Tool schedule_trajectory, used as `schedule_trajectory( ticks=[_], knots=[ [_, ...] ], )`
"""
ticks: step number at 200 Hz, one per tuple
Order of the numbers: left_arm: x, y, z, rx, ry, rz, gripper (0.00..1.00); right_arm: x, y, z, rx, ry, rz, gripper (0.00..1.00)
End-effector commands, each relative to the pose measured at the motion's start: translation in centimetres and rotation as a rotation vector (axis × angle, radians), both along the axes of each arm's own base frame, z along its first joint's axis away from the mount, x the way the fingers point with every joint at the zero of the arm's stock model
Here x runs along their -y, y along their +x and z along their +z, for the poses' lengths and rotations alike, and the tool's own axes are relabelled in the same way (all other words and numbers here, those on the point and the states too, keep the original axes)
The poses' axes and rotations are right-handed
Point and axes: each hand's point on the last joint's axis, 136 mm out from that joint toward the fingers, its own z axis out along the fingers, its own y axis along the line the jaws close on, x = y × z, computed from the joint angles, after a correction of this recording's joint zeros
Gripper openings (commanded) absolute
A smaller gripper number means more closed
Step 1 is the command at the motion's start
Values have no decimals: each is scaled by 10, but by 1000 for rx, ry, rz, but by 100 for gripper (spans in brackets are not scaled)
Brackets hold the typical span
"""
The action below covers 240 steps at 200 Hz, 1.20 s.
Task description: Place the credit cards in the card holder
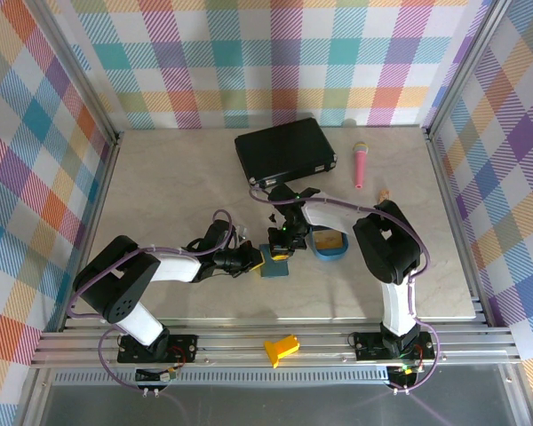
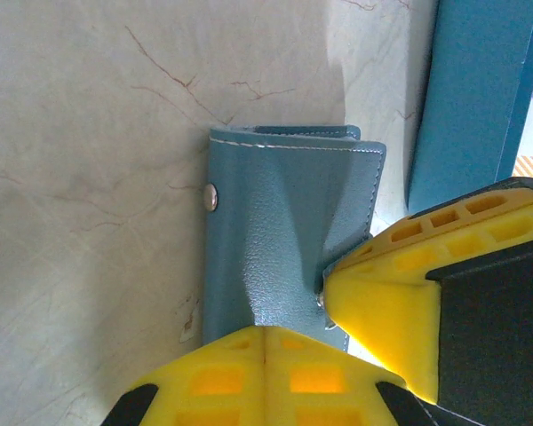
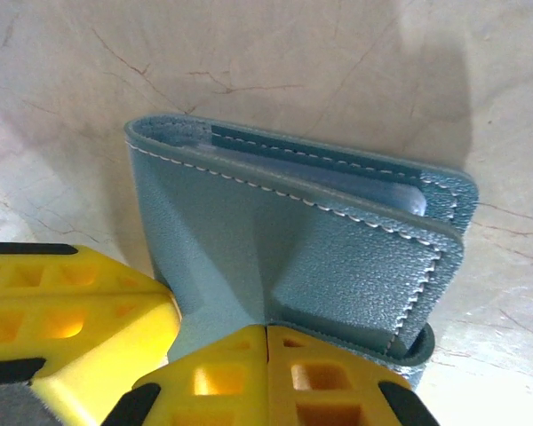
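top external view, reading from my left: the left gripper [image 1: 251, 259] lies low, its forearm stretched sideways toward the middle of the table. its fingers are clenched tight. the card holder [image 1: 274, 265] sits straight ahead of those tips and touches them. on the left wrist camera the closed tips meet the holder's cover at its near edge. i cannot tell whether they nip a layer of leather or only press on it.

the right gripper [image 1: 284, 240] comes down on the holder's far side, with the arm folded over at the elbow and the wrist aimed back toward the bases. it is clamped shut too. its tips rest on the top cover, just beside the left gripper's fingers.

on the right wrist camera the holder lies folded, with the spine off to the left of the tips. the mouth is ahead and to the right, showing a pale pocket [image 3: 338, 177] between the covers.

right of this gripper, near it, is the blue tray [image 1: 342, 255] with an orange-yellow card [image 1: 330, 240] inside. i judge the right arm the nearer one for fetching it, once the cover is spread.
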Motion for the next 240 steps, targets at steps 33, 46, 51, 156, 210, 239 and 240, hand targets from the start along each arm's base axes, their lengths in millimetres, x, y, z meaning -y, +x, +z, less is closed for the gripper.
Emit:
schedule_trajectory(
  ticks=[33, 46, 51, 156, 210, 239, 240],
  knots=[
    [-3, 0, 3, 24, -1, -3, 0, 33, -33, -54, -125, -151, -16, 0],
    [-3, 0, 3, 25, 0, -1, 0, 40, -34, -59, -126, -155, -37, 0],
    [-4, 0, 3, 24, 0, 0, 0, 43, -36, -61, -126, -156, -40, 0],
    [-7, -2, 5, 28, 12, 3, 0, 69, -38, -89, -68, -195, -62, 0],
    [-7, -1, 7, 31, 16, 3, 0, 75, -34, -96, -43, -229, -46, 0],
    [-6, -1, 7, 28, 22, -3, 0, 54, -22, -62, 17, -104, -57, 0],
    [-6, 0, 8, 29, 21, -3, 0, 53, -21, -61, 19, -100, -56, 0]
  ],
)
